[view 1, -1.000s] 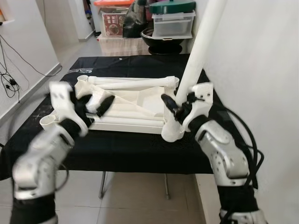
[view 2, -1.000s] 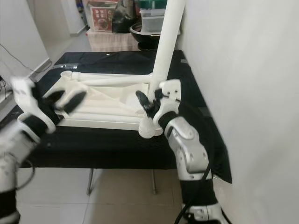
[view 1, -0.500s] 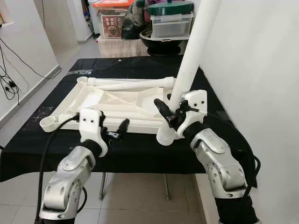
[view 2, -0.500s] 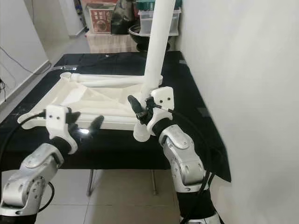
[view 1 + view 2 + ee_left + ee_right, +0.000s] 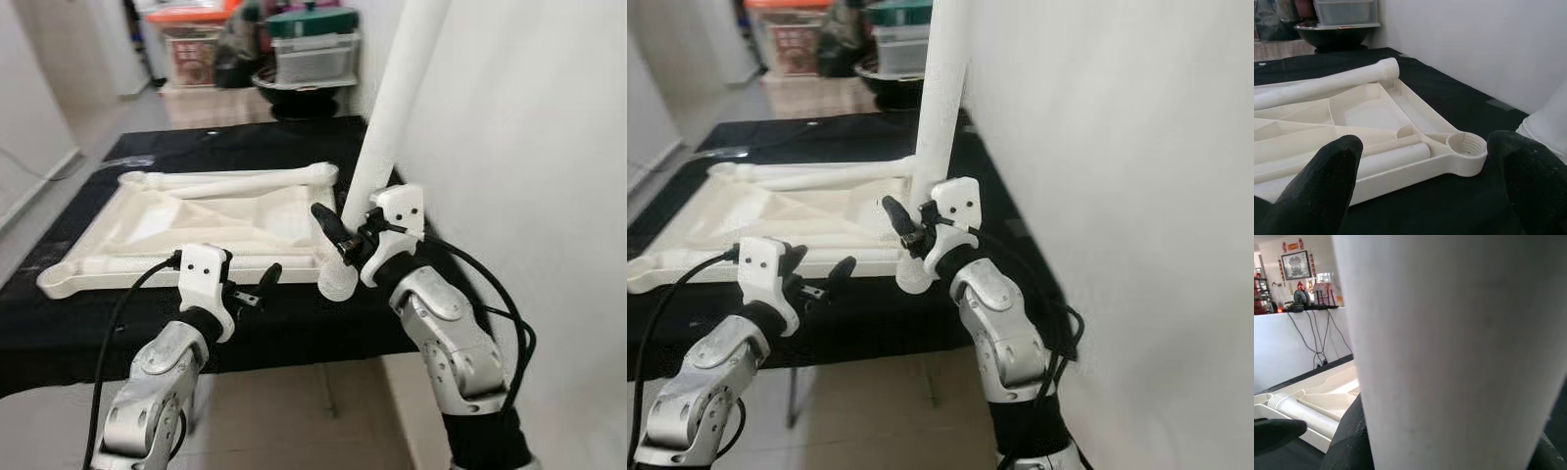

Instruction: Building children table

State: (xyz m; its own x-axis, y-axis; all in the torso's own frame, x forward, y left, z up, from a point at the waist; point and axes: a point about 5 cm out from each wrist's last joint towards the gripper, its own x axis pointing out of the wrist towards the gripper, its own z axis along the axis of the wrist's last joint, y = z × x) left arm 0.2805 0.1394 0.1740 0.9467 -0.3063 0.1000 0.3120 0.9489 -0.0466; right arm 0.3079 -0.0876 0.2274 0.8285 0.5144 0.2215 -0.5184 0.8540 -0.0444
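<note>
Looks like leg-fitting time: right gripper point(image 5: 345, 245) clamped on the upright table leg point(image 5: 390, 137) at the upturned tabletop point(image 5: 196, 211)'s 3 o'clock corner, left gripper point(image 5: 250, 292) spread empty at 6, so next it needs lining up with the threaded socket point(image 5: 1466, 145).

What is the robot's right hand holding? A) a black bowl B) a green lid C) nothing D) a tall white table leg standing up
D: the right gripper is closed around the tall white table leg, which stands nearly upright at the corner of the white tabletop lying upside down on the black cloth.
</note>
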